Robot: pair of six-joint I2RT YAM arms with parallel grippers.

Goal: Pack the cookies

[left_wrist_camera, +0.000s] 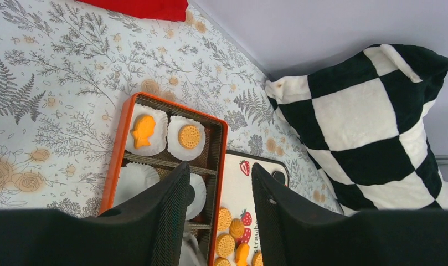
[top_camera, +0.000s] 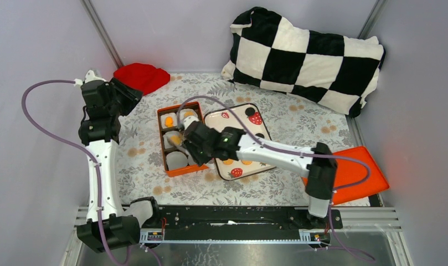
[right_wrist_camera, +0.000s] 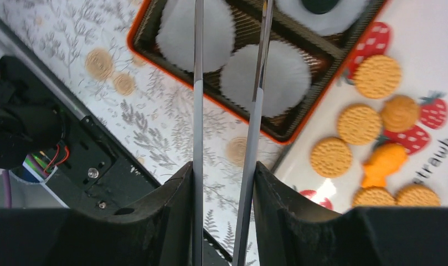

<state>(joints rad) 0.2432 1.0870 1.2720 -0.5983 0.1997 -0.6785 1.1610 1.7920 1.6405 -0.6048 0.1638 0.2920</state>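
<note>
Hovering over orange box [top_camera: 185, 170], right pincer [right_wrist_camera: 230, 16] showed blades slightly apart, tips out of frame, grip could not be told | left pincer [left_wrist_camera: 220, 172] stood apart, empty, 10 o'clock of box | cookies [right_wrist_camera: 377, 76] lay mostly on strawberry tray [top_camera: 232, 117], 3 o'clock of box; two sat in paper cups [left_wrist_camera: 177, 152] at its 12 o'clock end

A black-and-white checked pillow [top_camera: 307, 58] leans in the far right corner, resting on the surface [top_camera: 299, 119], which is covered by a pale cloth printed with grey ferns and tan flowers. A crumpled red cloth [top_camera: 142, 76] lies at the far left edge against the wall. A flat orange lid [top_camera: 351, 173] sits at the near right, overhanging the cloth's edge.
</note>
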